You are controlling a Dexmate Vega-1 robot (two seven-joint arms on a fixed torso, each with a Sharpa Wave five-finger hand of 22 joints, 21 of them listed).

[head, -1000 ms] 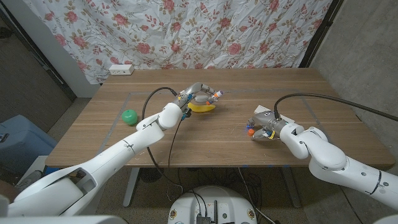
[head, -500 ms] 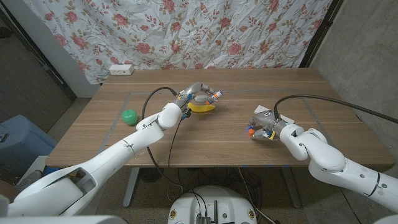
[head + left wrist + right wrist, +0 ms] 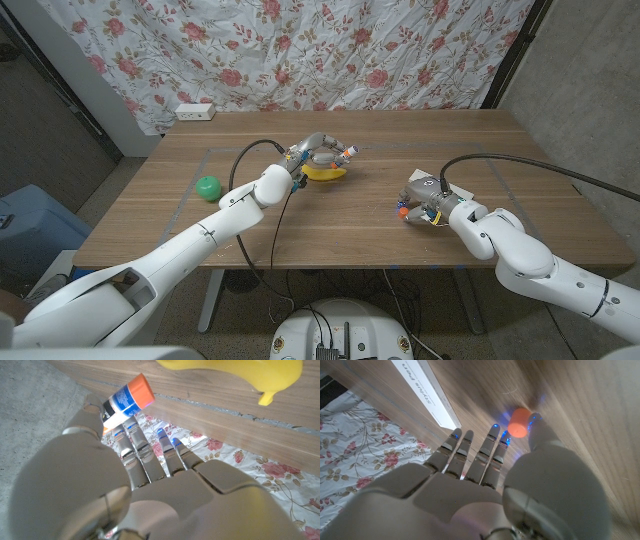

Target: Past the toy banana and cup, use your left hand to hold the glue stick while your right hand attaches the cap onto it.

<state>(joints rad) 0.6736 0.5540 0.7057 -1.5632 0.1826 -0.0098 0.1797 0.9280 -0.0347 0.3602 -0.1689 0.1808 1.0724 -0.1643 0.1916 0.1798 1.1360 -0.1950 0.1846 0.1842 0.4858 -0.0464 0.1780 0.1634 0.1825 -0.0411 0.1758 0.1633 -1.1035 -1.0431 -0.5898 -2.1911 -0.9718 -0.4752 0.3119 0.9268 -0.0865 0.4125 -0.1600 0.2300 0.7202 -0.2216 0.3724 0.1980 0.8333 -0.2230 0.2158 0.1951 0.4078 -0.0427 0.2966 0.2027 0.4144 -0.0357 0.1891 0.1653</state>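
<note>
My left hand (image 3: 320, 154) holds the glue stick (image 3: 345, 152) off the table, just behind the toy banana (image 3: 325, 172). In the left wrist view the glue stick (image 3: 126, 402) has a blue and white label and an orange end, and is gripped between thumb and fingers above the banana (image 3: 235, 371). My right hand (image 3: 424, 200) is down on the table at the right. There the small orange cap (image 3: 519, 429) sits on the wood, between the thumb tip and a fingertip. The cap (image 3: 402, 212) shows at that hand's near side.
A green cup (image 3: 206, 187) stands on the left part of the table. A white flat box (image 3: 422, 391) lies just beyond my right hand. A white power strip (image 3: 194, 111) sits at the far left edge. A black cable runs along each arm.
</note>
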